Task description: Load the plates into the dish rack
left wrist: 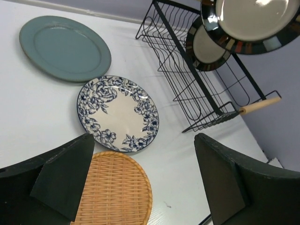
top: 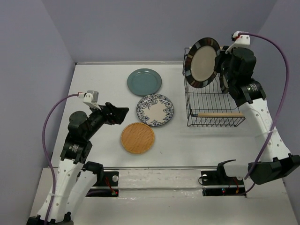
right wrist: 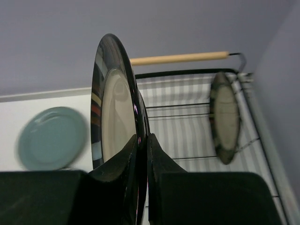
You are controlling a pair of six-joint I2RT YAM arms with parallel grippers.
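A robot test booth (lab-like): white table (top: 103, 77) boxed by plain lavender walls (top: 140, 28).

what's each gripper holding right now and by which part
Right gripper pinches the striped-rim plate by its rim; left gripper open, holding nothing.

The right hand (top: 219, 62) pinches the rim of a striped-rim plate (top: 201, 63), holding it on edge above the far end of the black wire rack (top: 211, 105). Left of the rack, a teal plate (top: 144, 82), a floral plate (top: 155, 110) and a woven plate (top: 137, 138) lie flat on the white counter (top: 93, 79). The left hand (top: 119, 114) hangs just beside the floral plate.
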